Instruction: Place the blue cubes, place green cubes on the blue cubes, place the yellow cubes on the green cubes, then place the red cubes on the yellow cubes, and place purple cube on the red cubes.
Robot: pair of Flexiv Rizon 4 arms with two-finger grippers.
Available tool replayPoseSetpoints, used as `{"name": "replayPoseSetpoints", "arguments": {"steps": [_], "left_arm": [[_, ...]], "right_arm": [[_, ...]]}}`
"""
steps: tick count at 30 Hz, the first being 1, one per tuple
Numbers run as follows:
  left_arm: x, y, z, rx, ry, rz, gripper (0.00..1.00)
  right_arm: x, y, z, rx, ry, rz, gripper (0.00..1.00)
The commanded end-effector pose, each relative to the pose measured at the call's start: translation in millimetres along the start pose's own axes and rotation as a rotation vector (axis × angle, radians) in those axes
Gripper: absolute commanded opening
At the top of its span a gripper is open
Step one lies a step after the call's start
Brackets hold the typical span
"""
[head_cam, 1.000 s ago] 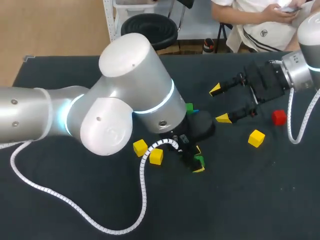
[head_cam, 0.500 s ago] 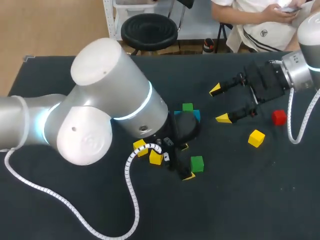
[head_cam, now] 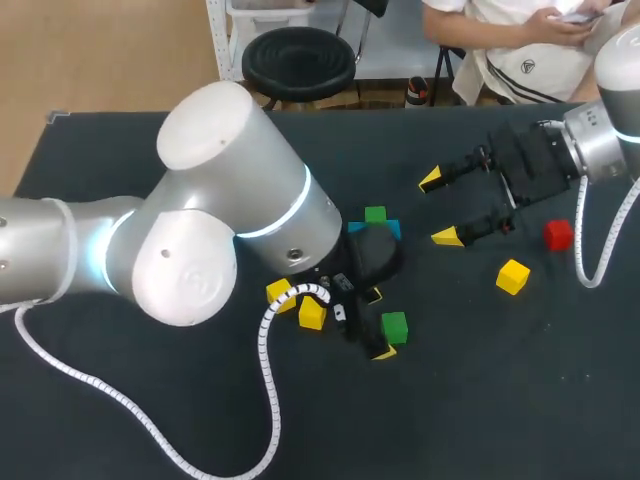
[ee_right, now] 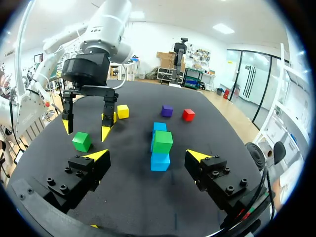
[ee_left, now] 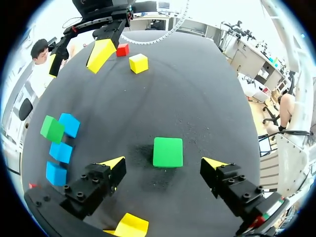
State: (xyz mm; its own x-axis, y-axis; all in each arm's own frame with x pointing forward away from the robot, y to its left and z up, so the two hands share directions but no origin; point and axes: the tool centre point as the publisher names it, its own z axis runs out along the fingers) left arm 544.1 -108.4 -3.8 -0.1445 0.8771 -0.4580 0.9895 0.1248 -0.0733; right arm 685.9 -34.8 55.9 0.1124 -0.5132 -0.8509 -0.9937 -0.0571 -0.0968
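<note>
Just over the green cube (ee_left: 167, 152), left arm's fingers (ee_left: 112, 163) wide apart.

We are holding our left end effector (ee_left: 164, 165) low over the middle of the counter (head_cam: 520, 400), jaws wide, pointing down; our right end effector (head_cam: 440, 209) is hovering over its far right, jaws apart.

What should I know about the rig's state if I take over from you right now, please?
Left gripper: open, straddling the loose green cube on the table, not gripping it.
Right gripper: open, empty, above the table.
Done: three blue cubes in a row, with the stacked green cube on top of them.
Left: stack the loose green, then the yellow cubes, red cubes and purple cube, all unstacked.
</note>
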Motion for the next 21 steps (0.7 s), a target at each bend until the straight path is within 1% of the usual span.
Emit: {"name": "replayPoseSetpoints", "arguments": {"steps": [1,9,13,15,17,19,21], "left_arm": [[-3.3,4.3,2,0.006,0.008,0.003,1.00],[-8.0,7.1,2,0.009,0.002,0.012,1.00],[-12.3,6.5,2,0.011,-0.005,0.021,0.93],[-14.1,5.5,3,0.013,-0.008,0.026,0.87],[-14.8,4.9,4,0.014,-0.009,0.028,0.85],[-14.6,4.8,5,0.016,-0.008,0.028,0.78],[-13.8,4.7,6,0.018,-0.006,0.025,0.75]], "right_arm": [[0,0,0,0.001,-0.001,-0.001,1.00],[0,0,0,0.001,-0.001,-0.001,1.00],[0,0,0,0.001,-0.001,-0.001,1.00],[0,0,0,0.001,-0.001,-0.001,1.00],[0,0,0,0.001,-0.001,-0.001,1.00],[0,0,0,0.001,-0.001,-0.001,1.00],[0,0,0,0.001,-0.001,-0.001,1.00]]}}
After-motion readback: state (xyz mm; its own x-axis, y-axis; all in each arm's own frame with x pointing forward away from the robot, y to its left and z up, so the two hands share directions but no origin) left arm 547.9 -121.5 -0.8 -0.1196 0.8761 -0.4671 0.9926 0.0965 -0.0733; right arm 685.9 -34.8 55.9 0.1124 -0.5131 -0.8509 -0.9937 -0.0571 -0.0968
